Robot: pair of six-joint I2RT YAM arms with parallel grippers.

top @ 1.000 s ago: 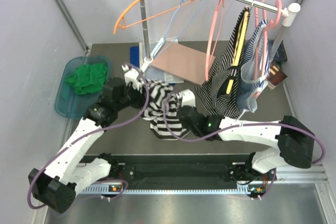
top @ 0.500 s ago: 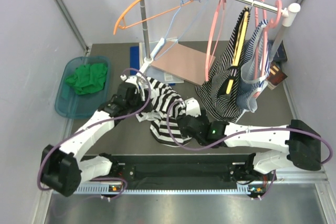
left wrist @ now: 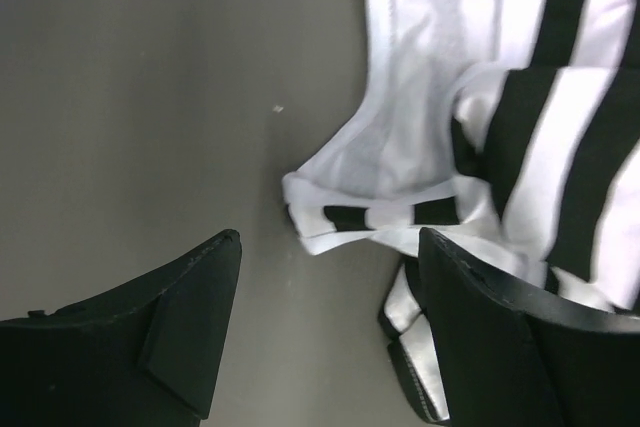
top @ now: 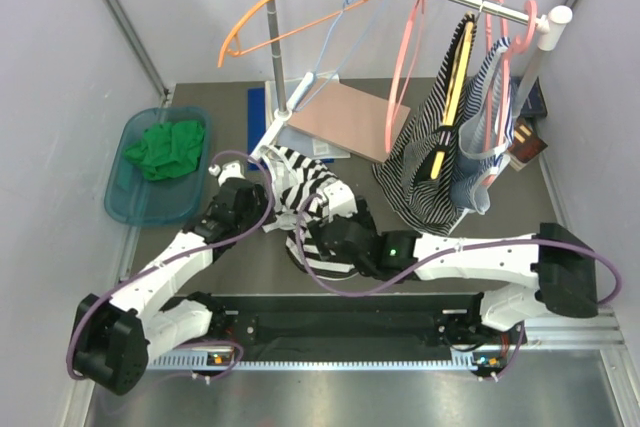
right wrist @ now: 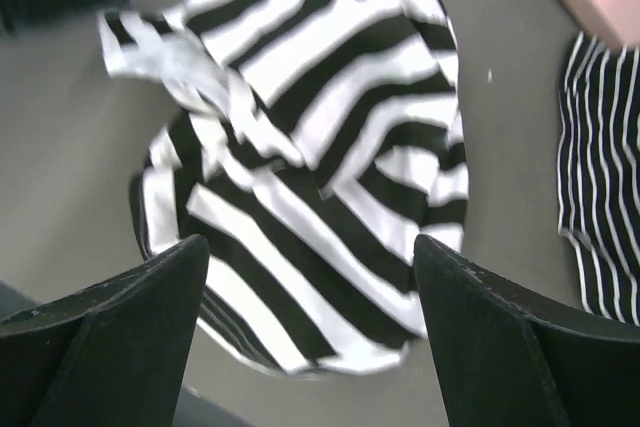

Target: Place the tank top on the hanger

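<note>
The tank top (top: pixel 305 179), with wide black-and-white stripes, lies crumpled on the grey table. My left gripper (top: pixel 278 199) hovers open at its left edge. In the left wrist view a white-edged corner of the tank top (left wrist: pixel 400 162) sits just beyond the left gripper (left wrist: pixel 328 242), with bare table between the fingers. My right gripper (top: pixel 318 219) is open above the near part of the tank top (right wrist: pixel 330 167), and the right gripper (right wrist: pixel 310 247) grips nothing. The salmon-pink hanger (top: pixel 403 62) hangs bare on the rail at the back.
A teal tray (top: pixel 125 202) with a green cloth (top: pixel 165 147) stands at the left. A pink board (top: pixel 345 117) lies behind the tank top. On the rail hang an orange hanger (top: pixel 290 7), a light-blue hanger (top: pixel 335 37) and a dark narrow-striped garment (top: pixel 435 147) on the right.
My right gripper has opened and let go of the tank top. The garment has sunk from between the two grippers onto the table. My left arm has shifted towards the near left.
</note>
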